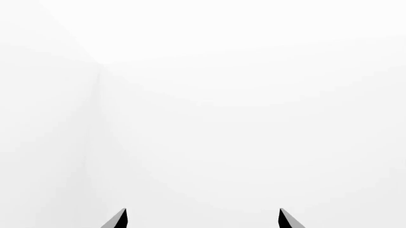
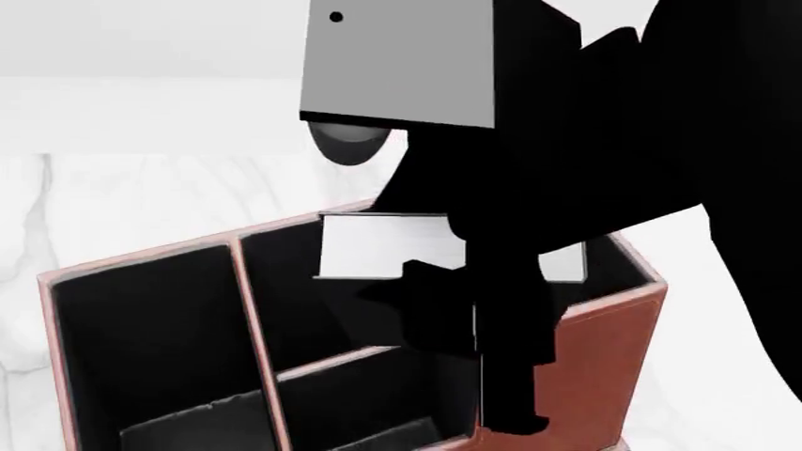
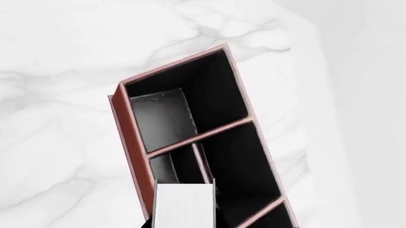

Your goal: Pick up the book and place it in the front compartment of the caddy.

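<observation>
Two arms to report, nearest first. My right gripper [image 2: 470,315] is clamped on the book [image 2: 382,246], which shows its white page edges and hangs over the caddy [image 2: 602,348], above its divided middle section. I cannot tell which small cell lies under it. My left gripper [image 1: 203,219] faces blank white, fingertips [image 1: 119,219] spread wide, holding nothing. Beyond the caddy lies the marble table [image 2: 150,197].
</observation>
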`<state>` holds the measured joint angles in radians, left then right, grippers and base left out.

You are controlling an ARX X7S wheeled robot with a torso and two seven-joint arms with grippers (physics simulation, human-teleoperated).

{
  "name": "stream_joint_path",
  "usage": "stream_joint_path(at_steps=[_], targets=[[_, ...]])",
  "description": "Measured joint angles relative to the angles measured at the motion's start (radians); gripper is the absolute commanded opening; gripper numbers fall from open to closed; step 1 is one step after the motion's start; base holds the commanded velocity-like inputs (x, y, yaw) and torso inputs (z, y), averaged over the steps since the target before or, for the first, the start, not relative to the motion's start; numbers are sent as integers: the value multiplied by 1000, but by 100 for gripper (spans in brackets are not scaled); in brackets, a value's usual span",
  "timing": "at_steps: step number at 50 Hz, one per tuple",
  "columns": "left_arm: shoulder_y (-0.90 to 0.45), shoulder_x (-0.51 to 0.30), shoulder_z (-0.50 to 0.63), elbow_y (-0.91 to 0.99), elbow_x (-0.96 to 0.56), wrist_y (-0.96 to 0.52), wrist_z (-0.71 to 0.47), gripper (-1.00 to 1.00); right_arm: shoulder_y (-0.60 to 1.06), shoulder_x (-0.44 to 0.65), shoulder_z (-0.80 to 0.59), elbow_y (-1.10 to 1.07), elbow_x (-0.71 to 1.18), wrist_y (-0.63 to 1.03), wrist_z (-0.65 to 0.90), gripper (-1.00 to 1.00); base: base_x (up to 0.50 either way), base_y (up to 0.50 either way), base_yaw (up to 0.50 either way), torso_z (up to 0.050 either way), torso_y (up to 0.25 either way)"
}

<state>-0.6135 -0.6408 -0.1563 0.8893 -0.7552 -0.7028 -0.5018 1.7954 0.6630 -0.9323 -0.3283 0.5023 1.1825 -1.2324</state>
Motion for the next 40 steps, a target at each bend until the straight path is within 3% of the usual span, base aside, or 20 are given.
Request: stream_joint_path(at_steps=[23, 40], targets=[[9, -5, 0, 0, -5, 8, -7, 100, -8, -86, 75, 117, -17, -36, 103, -100, 0, 0, 0, 0, 1], [9, -11, 3, 0, -11, 11, -11, 100, -46, -86, 103, 114, -8, -24, 150, -100, 0, 0, 0, 0, 1]])
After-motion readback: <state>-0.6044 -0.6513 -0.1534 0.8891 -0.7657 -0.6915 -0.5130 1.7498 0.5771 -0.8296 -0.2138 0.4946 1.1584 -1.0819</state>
